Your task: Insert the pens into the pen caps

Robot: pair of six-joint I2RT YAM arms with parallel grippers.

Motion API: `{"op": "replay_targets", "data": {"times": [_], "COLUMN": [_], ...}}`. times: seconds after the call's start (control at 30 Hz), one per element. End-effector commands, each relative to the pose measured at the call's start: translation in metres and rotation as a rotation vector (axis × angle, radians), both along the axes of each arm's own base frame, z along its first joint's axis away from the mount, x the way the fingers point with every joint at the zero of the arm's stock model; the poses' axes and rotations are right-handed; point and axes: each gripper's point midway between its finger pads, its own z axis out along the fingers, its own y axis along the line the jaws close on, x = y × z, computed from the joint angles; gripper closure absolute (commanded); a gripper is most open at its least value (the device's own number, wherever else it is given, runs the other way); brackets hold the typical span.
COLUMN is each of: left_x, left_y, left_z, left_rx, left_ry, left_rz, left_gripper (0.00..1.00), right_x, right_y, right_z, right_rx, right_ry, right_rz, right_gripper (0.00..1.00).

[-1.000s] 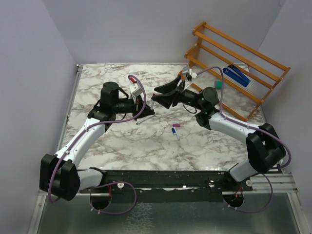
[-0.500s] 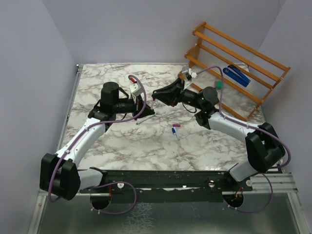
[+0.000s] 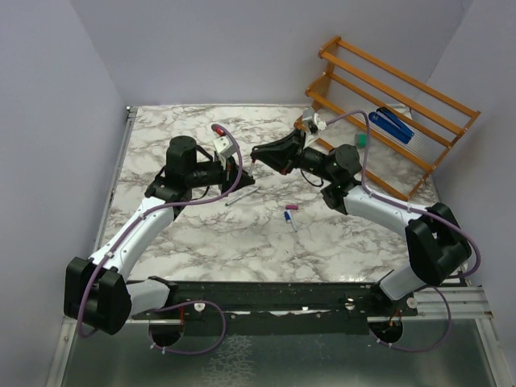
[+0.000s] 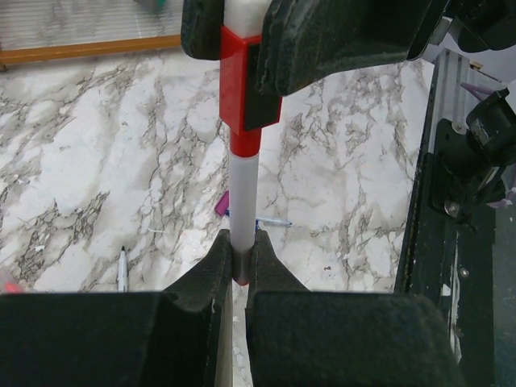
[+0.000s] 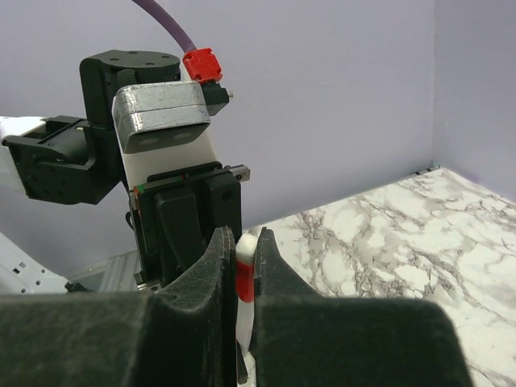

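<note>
Above the middle of the marble table [image 3: 201,234], the left gripper [image 4: 242,256] is clamped tight on the white barrel of a pen [image 4: 242,193]. The pen's far end runs into a red cap [image 4: 239,89], and the right gripper [image 5: 244,266] is pinched closed around that cap. A loose pen [image 3: 239,196] lies on the table beneath them. Further toward the right edge lie a pink cap [image 3: 292,208] and a blue-tipped pen [image 3: 290,221].

Left hand [image 3: 239,172] against right hand [image 3: 256,153]

Above the table [image 3: 201,234], left claw's [image 3: 239,171] pen [image 4: 242,201] meets right claw's [image 3: 256,153] pen cap [image 4: 239,81].
</note>
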Motion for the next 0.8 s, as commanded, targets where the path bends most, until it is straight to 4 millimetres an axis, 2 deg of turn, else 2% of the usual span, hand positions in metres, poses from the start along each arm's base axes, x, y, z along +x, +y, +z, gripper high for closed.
{"op": "replay_targets", "data": {"times": [0.0, 0.23, 0.37, 0.47, 0.53, 0.67, 0.77], "left_x": [0.022, 0.019, 0.017, 0.016, 0.016, 0.016, 0.013], "left_y": [0.001, 0.002, 0.004, 0.004, 0.005, 0.010, 0.014], "left_z": [0.088, 0.099, 0.097, 0.084, 0.067, 0.027, -0.005], "left_rx": [-0.112, -0.125, -0.114, -0.095, -0.071, -0.003, 0.036], "left_ry": [-0.310, -0.341, -0.331, -0.295, -0.252, -0.155, -0.062], "left_rz": [0.069, 0.069, 0.073, 0.070, 0.074, 0.101, 0.122], "left_gripper": [1.00, 1.00, 1.00, 1.00, 1.00, 1.00, 1.00], "right_x": [-0.023, -0.033, -0.036, -0.035, -0.032, -0.023, -0.011], "right_y": [0.020, 0.030, 0.033, 0.034, 0.034, 0.033, 0.015], "right_z": [-0.069, -0.093, -0.105, -0.098, -0.086, -0.051, -0.011], "right_rx": [-0.133, -0.146, -0.157, -0.149, -0.144, -0.125, -0.059], "right_ry": [0.141, 0.193, 0.220, 0.205, 0.176, 0.082, 0.000], "right_rz": [0.117, 0.153, 0.169, 0.166, 0.159, 0.103, -0.020], "right_gripper": [1.00, 1.00, 0.99, 1.00, 0.97, 0.57, 0.45]}}
